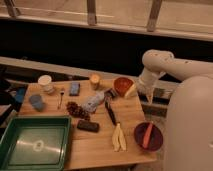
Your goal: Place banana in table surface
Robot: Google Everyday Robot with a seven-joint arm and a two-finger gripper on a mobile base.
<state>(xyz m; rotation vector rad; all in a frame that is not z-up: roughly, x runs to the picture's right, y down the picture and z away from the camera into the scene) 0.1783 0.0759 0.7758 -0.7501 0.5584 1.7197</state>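
One banana (119, 137) on table surface (95, 146) | gripper (150, 95) well apart, beyond edge

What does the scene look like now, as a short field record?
banana: lying flat on the table surface, near its front edge
gripper: beside the table's right edge, pointing down, apart from the banana
right of banana: dark bowl holding an orange stick
front left: green tray
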